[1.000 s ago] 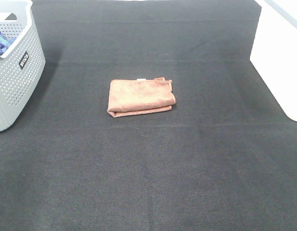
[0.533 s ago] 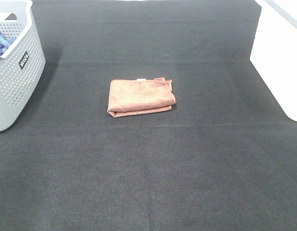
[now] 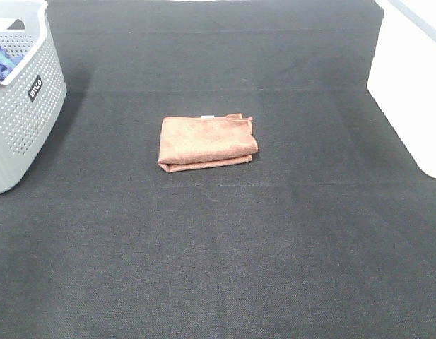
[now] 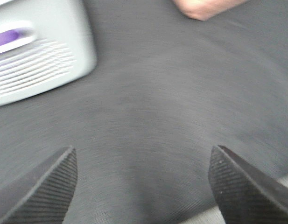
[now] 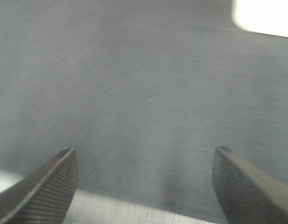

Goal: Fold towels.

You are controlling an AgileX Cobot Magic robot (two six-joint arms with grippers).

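Observation:
A reddish-brown towel (image 3: 207, 143) lies folded into a small rectangle at the middle of the black table (image 3: 218, 254), with a small white tag at its far edge. Neither arm shows in the exterior high view. In the left wrist view my left gripper (image 4: 143, 184) is open and empty above bare black cloth; a corner of the towel (image 4: 207, 8) shows at the frame's edge, blurred. In the right wrist view my right gripper (image 5: 144, 183) is open and empty above bare black cloth.
A grey perforated basket (image 3: 23, 92) with blue cloth inside stands at the far left; it also shows in the left wrist view (image 4: 38, 51). A white box (image 3: 408, 85) stands at the far right, and shows in the right wrist view (image 5: 263, 16).

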